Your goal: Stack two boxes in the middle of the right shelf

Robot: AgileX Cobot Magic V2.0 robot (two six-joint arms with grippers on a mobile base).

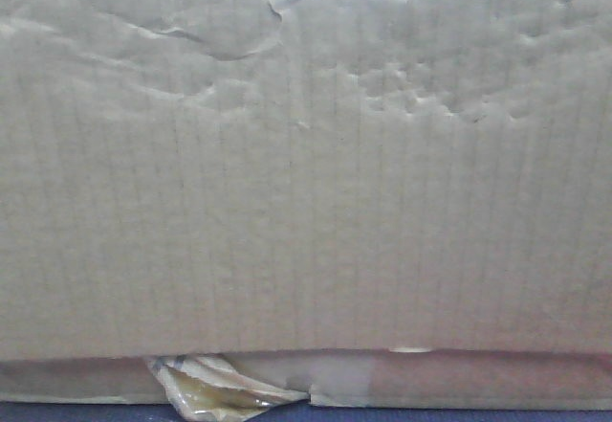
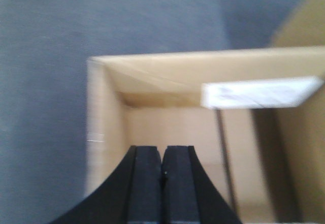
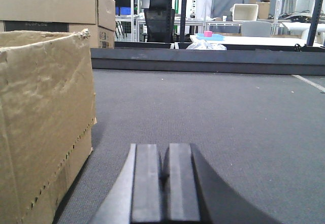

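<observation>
Front view is filled almost edge to edge by the tan side of a cardboard box (image 1: 306, 183). It is dented and wrinkled along the top, with a taped band along the bottom edge. A crumpled yellowish tape scrap (image 1: 215, 388) peels off at the lower left of centre, and a thin strip of dark tabletop (image 1: 459, 414) shows under the box at the very bottom of the frame.

Left wrist view, somewhat blurred: the left claw (image 2: 162, 153) sits at the bottom centre with its two black pads pressed together and nothing between them. It points into an open box (image 2: 167, 127) whose inside walls fill the middle and right of the frame. A white label (image 2: 259, 93) lies on a flap at the right, and grey tabletop (image 2: 51, 56) fills the left and top.

Right wrist view: the right claw (image 3: 163, 150) is low over the grey tabletop (image 3: 218, 112), pads together and empty. A dented box (image 3: 45, 127) stands at the left edge of the frame, just beside the claw but not touching it. Behind it, at the upper left, is a cleaner carton (image 3: 51, 5) with dark printing. A dark rail (image 3: 203, 60) runs across the far edge — beyond it a black office chair (image 3: 160, 16) and white tables.
</observation>
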